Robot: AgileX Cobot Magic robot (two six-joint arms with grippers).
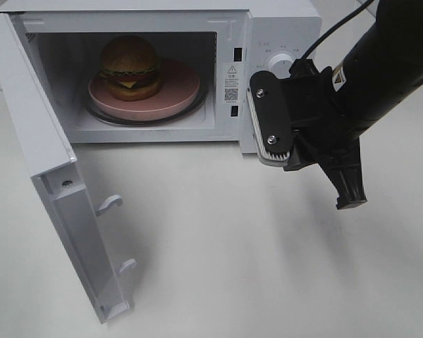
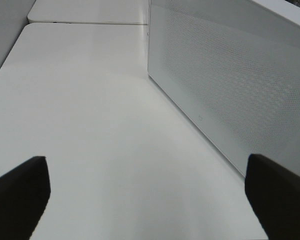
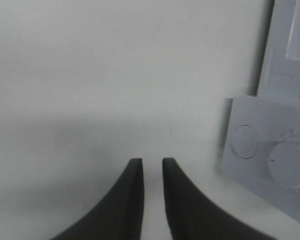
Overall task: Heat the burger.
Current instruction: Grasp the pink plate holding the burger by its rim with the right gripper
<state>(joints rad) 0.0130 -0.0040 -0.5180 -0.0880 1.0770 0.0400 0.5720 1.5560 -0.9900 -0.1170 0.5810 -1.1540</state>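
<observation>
Right jaws slightly apart beside microwave panel (image 1: 285, 39) edge, above tabletop (image 1: 225, 253).

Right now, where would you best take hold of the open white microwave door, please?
Probably the white microwave door's free vertical edge, farthest from the hinge, approached from its outer face: it stands swung wide, and two latch hooks jut from the inner side.

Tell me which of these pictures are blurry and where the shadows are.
Exterior high view: sharp, evenly lit, the burger dimmer inside the microwave, faint shadows on the table. Left wrist view: the left claw is just dark blurred tips. Right wrist view: right claw and dial look soft, a grey shadow band across the table.
</observation>
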